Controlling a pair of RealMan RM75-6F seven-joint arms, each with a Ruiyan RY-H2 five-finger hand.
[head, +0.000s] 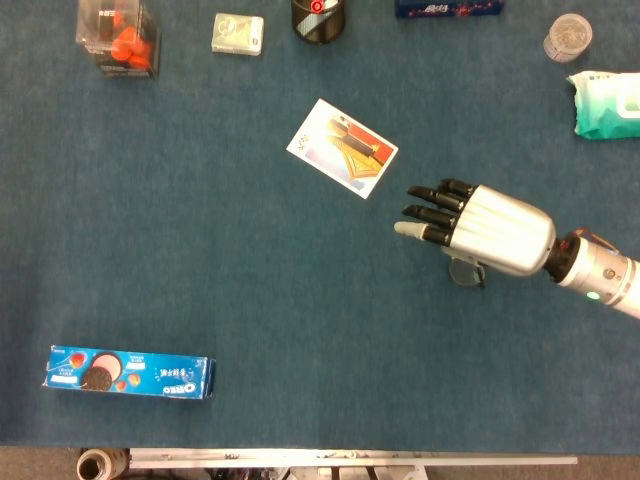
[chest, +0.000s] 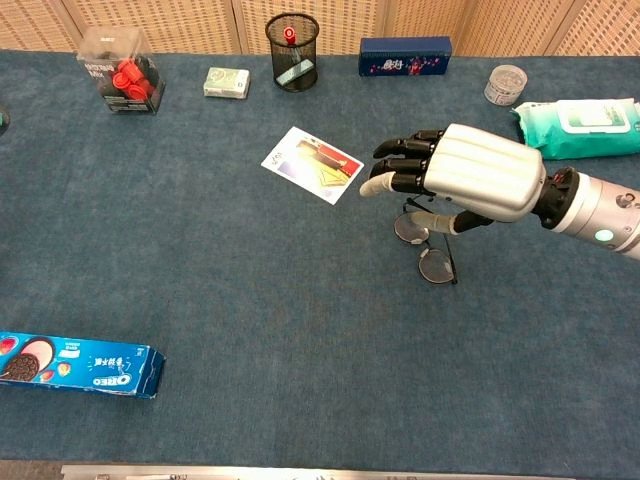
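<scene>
Blue-covered table (chest: 250, 300), eyeglasses (chest: 425, 250) near centre, picture card (chest: 312, 163) at eleven o'clock of them, Oreo box (chest: 75, 365) at eight, wipes pack (chest: 575, 127) at two, mesh cup (chest: 292, 50) at eleven.

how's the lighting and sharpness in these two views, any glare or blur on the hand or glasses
Head view: even, soft light, faint shadow under the hand; mild sheen on its silver back, no blur; the glasses are mostly hidden beneath it. Chest view: sharp too, bright streaks along the hand's ridges; glasses clear, thin shadow on the cloth.

Right hand (chest: 470, 180) palm down, fingers (chest: 400, 165) extended, thumb tucked beneath
</scene>
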